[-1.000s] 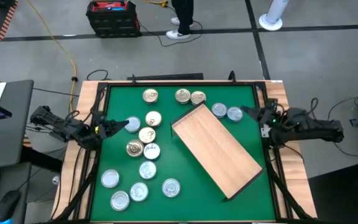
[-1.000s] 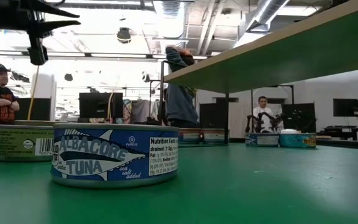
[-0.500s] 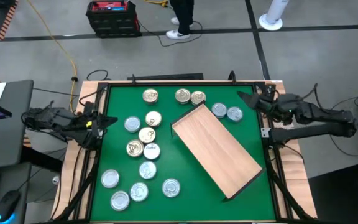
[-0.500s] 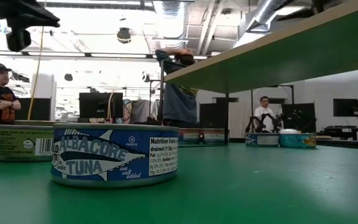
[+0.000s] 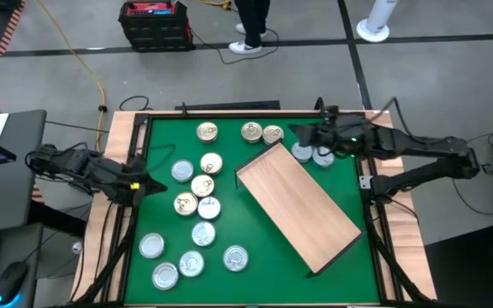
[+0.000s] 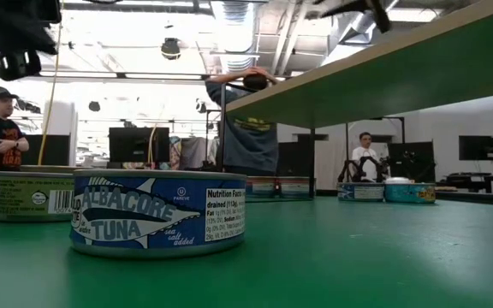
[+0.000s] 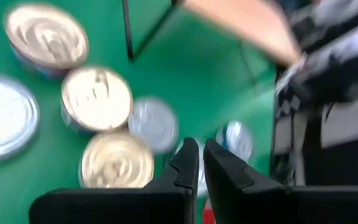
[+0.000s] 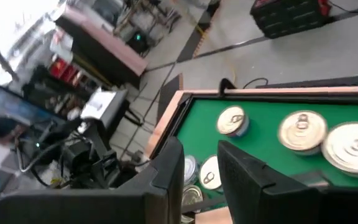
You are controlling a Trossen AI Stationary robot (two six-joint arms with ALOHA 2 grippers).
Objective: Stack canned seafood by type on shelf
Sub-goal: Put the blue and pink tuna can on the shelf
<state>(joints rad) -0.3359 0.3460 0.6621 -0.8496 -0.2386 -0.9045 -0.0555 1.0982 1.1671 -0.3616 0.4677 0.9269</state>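
Where label faces low camera, tin (image 6: 157,211) reads "ALBACORE TUNA".

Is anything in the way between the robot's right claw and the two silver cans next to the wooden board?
Nothing visible blocks it. The right gripper hangs above the green mat, close to the two silver-lidded cans by the shelf's far corner. Only open air shows between its fingers and those cans; no other can or the left arm sits there.

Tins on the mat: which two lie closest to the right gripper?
The two silver-lidded tins beside the shelf's far corner, under the right gripper; the others lie farther left.
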